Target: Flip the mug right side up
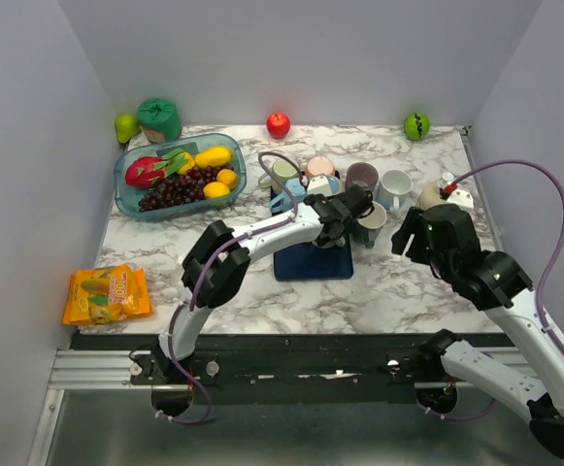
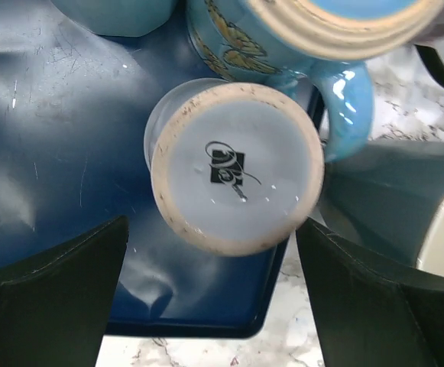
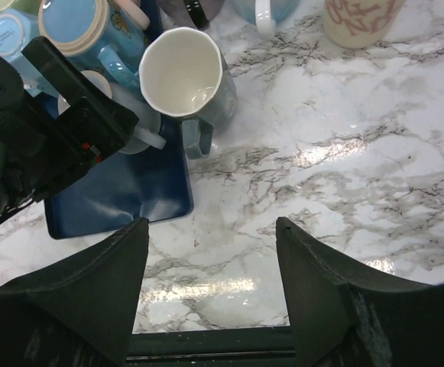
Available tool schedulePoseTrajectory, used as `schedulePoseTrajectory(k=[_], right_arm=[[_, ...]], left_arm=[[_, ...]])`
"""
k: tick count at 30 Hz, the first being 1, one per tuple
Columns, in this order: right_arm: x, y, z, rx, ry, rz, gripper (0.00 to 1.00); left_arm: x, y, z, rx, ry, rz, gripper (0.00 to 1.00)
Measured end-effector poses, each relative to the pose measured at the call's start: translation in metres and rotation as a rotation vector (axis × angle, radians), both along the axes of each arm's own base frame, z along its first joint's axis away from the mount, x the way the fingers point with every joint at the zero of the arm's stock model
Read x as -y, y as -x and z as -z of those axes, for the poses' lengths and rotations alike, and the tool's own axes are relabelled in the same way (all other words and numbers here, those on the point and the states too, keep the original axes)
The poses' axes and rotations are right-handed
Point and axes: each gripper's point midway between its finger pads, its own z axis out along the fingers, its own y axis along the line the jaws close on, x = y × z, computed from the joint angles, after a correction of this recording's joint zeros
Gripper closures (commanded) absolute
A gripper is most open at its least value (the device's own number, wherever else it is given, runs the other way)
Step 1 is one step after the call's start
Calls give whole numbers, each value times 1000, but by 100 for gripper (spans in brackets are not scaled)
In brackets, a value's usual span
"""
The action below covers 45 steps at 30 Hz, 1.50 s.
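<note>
Nearest me, on the left: an orange snack packet point(image 1: 107, 294) lies flat on the marble table point(image 1: 408, 291), well apart from everything else.
Right gripper point(image 3: 210, 225): my fingers are spread apart and hold nothing, hanging over bare marble just right of the mat.
Mat point(image 1: 313, 262): dark blue and flat on the marble, it lies under my left arm's end.
Left gripper point(image 2: 210, 229): my fingers stand wide apart, one on each side of the mug, and neither touches it in the wrist view.
Mug point(image 2: 237, 168): pale and upside down on the mat near its right edge, it shows its rough foot ring and a small black mark facing up.
Mug's handle: I cannot tell for sure. A pale loop showing below my left arm in the right wrist view may be it.
Grey mug point(image 3: 183, 73): it stands upright with a white inside, just right of the mat.
Blue mug point(image 2: 237, 38): it has a yellow pattern and sits just behind the mug, its handle curving beside the pale base.
Further back: more mugs cluster together, a white mug point(image 1: 395, 189) among them.
Far left: a blue basket point(image 1: 118, 184) holds fruit.
Back edge: a red apple point(image 1: 278, 124) sits near the wall.
</note>
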Motion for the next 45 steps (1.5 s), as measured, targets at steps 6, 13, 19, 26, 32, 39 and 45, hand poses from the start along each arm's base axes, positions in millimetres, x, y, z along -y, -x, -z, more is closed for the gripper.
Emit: schedulePoseTrajectory(k=[6,13,19,26,32,39,45], right_arm=[[3,4,0,-4,4,1,25],[6,6,-2,5,2,11,25],[5,6,0,1,-2,15,25],[5,6,6,-12,-3,21,26],[5,7,7,-14,-4,23,26],[5,7,8,-16,-3,23,26],[5,7,8,-16,-3,23,26]], left_arm=[[-3,-8,10,-10,3,-25,20],[-9,-4,25,-6,-5,6,32],[-39,17,44,-41,-83,49,35],[-52,24,27,2,-94,125,34],[-41,13,11,73,-86,214,43],[-37,12,10,80,-94,264,53],[-35,11,12,84,-93,273,56]])
